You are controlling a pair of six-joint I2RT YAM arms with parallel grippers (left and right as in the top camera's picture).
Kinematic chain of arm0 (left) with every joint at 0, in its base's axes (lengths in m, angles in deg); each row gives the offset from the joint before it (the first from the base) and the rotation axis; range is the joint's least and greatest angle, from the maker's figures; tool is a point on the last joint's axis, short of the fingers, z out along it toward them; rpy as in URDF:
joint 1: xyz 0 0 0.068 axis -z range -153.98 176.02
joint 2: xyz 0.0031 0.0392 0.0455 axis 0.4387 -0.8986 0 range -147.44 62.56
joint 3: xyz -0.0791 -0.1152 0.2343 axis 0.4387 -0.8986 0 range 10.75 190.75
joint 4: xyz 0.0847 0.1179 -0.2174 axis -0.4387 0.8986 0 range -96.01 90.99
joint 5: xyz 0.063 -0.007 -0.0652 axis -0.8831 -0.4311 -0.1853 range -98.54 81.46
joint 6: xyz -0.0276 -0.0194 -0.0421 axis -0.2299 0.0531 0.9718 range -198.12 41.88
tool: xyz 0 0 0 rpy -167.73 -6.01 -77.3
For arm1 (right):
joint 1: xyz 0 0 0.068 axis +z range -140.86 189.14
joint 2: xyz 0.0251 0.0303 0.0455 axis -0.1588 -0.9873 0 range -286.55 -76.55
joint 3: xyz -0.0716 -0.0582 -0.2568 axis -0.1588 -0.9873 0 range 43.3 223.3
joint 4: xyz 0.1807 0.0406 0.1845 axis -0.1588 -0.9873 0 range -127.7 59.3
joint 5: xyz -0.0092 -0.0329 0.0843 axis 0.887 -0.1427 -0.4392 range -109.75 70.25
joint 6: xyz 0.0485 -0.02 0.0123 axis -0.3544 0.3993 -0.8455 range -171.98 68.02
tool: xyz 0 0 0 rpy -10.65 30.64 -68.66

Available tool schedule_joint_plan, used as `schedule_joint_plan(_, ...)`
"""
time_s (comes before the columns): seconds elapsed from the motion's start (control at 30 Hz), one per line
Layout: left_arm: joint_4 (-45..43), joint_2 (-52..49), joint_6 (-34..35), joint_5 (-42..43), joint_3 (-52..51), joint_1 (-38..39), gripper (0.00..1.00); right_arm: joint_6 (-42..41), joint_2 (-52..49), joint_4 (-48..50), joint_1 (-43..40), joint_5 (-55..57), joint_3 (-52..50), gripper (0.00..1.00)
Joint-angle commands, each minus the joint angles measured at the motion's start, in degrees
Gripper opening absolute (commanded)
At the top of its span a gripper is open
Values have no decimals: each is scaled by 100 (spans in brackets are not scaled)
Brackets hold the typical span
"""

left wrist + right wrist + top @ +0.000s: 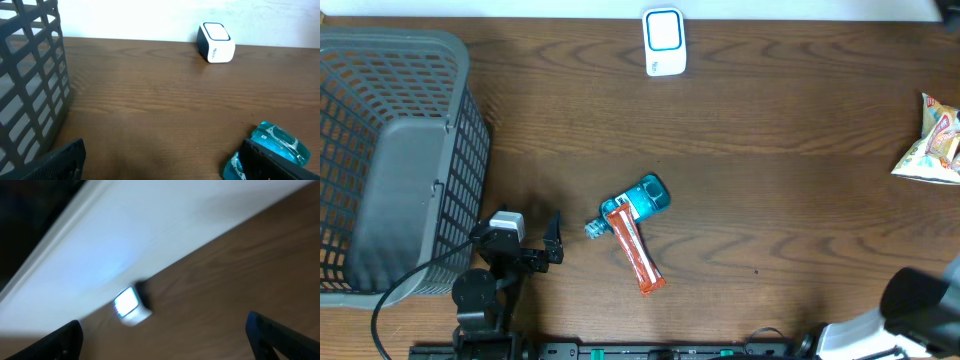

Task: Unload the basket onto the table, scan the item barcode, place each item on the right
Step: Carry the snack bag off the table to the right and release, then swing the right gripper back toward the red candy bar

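A teal bottle (pixel 642 198) lies mid-table with an orange-red bar (pixel 636 250) resting across its near end. The white barcode scanner (pixel 664 41) with a blue-rimmed window stands at the table's far edge. My left gripper (pixel 532 238) sits low, left of the two items and apart from them, open and empty. In the left wrist view the left gripper (pixel 162 165) spans bare wood, its right finger hiding part of the teal bottle (pixel 280 142); the scanner (pixel 216 42) is far ahead. The right gripper (pixel 165 340) is open and empty, with the blurred scanner (pixel 131 306) beyond it.
A large grey mesh basket (pixel 390 160) fills the left side, close to my left arm, and shows as a basket wall (pixel 30 85) in the left wrist view. A crinkled snack bag (pixel 932 142) lies at the right edge. The right arm's body (pixel 920 305) sits at the near right corner.
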Motion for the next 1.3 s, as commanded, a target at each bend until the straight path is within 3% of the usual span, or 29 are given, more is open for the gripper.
schedule_joint_plan(0.0,79,20,-35,31,-155,2,98,-66,197,-304,732,-188,7,99)
schedule_joint_plan(0.1,79,20,-35,31,-155,2,98,251,245,-741,1438,-192,7,99)
schedule_joint_plan(0.27,79,20,-35,31,-155,2,98,1670,197,-1478,2524,-186,-7,99)
schedule_joint_plan(0.43,79,20,-35,31,-155,2,98,1897,321,-2020,3053,-160,-4,99)
schedule_joint_plan(0.77,79,20,-35,31,-155,2,98,1930,1388,-3609,3775,1303,-44,99)
schedule_joint_plan(1.07,79,20,-35,31,-155,2,98,1733,1915,-3088,5298,1631,-1316,99)
schedule_joint_plan(1.27,79,20,-35,31,-155,2,98,999,1884,-1508,6225,1628,-3292,99)
